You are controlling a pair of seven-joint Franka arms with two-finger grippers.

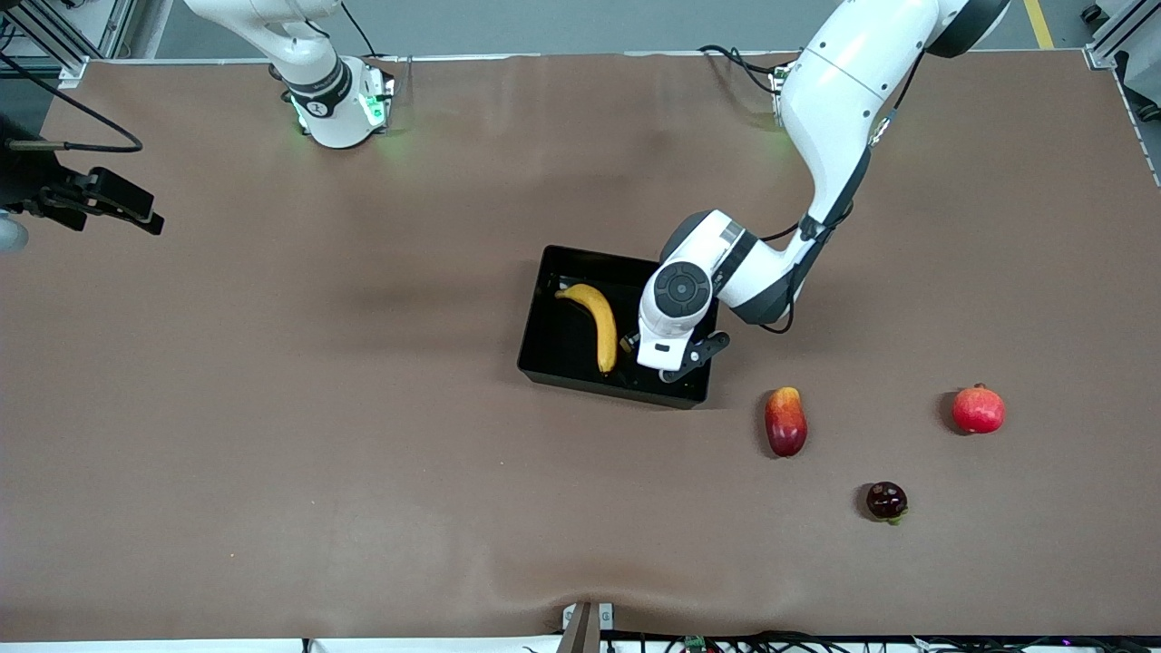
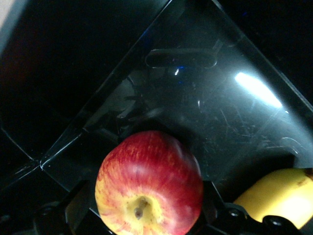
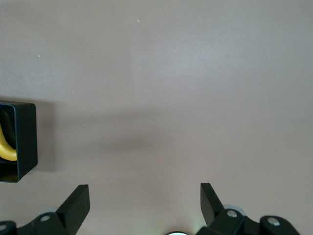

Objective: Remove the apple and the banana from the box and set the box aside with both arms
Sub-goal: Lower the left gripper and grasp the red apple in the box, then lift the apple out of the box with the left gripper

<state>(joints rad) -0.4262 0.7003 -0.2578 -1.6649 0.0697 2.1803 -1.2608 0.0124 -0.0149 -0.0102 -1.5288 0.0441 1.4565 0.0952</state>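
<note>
The left gripper (image 2: 142, 220) is down inside the box (image 1: 562, 349), at the end nearer the left arm's side of the table; its jaws are spread wide with the apple (image 2: 149, 183) sitting right between them, nothing squeezed yet as far as the left wrist view shows; the apple rests on the glossy black floor with its stem dimple facing up toward the camera. The banana (image 1: 596, 324) lies just beside the gripper, in the same box, toward the right arm's end; one tip of it nearly reaches the left gripper's fingers.

The right gripper (image 3: 144, 205) waits over bare brown table (image 1: 272, 408), well away from the box, fingers (image 3: 76, 203) wide apart and holding nothing; only a corner of the box shows in its wrist view.

Handling guess: the apple looks smooth, firm and round, so it'll probably want to roll or squirt out if pinched off-centre; best to close across its widest part. The banana is long and curved and likely softer; grab it mid-length so it doesn't pivot. The box looks light, stiff and slick, so each arm taking a short wall seems the sane way to shift it.

Off beside the box: a mango-like fruit (image 1: 785, 421), a pomegranate (image 1: 978, 409) and a small dark fruit (image 1: 886, 501), all on the table.
</note>
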